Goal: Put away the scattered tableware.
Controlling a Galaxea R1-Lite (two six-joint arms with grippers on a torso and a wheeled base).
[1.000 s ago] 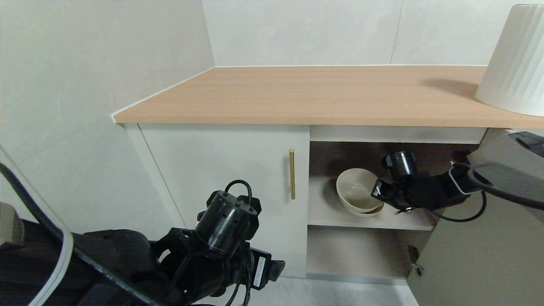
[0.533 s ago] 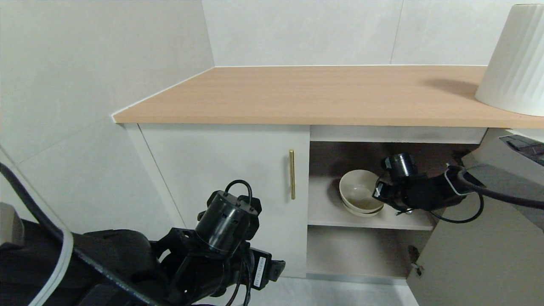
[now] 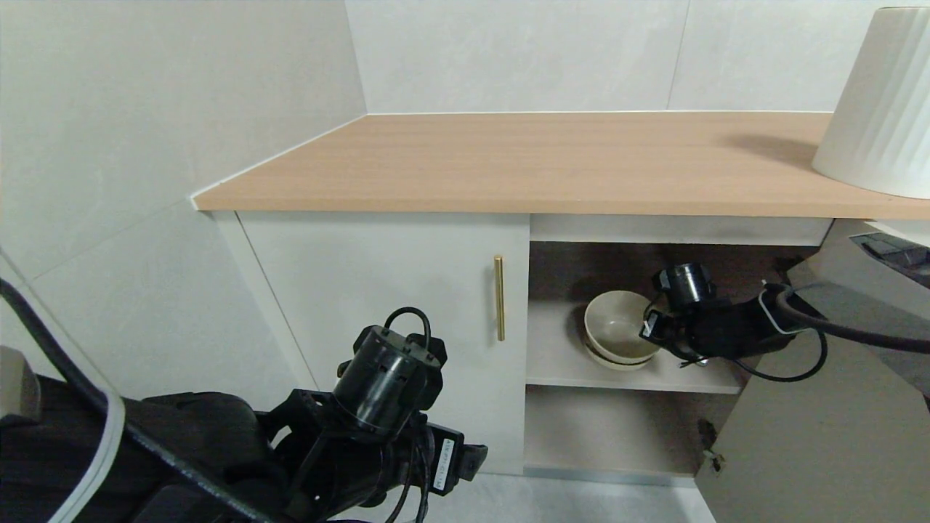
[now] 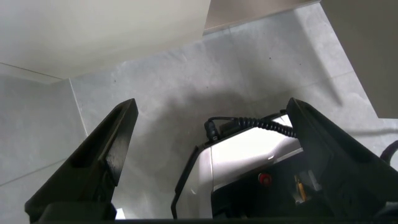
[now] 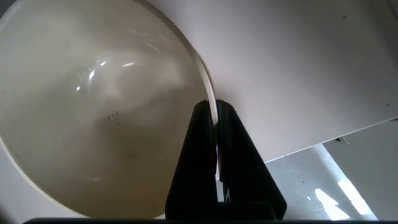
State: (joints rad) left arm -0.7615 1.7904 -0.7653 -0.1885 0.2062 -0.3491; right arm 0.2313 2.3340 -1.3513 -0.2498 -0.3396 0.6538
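Pale tiled walls back a wooden countertop across the middle of the head view, with a white lampshade at the upper right. Below it, right of centre, the cabinet stands open. On its upper shelf a beige bowl sits tilted over a second bowl whose rim shows beneath it. The right gripper comes in from the right, clamped on the beige bowl's right-hand rim, one finger inside and one outside. At lower left, the left gripper hangs over the floor, its fingers spread wide and holding nothing.

Head high over cabinet, right wrist close, sharing bowl
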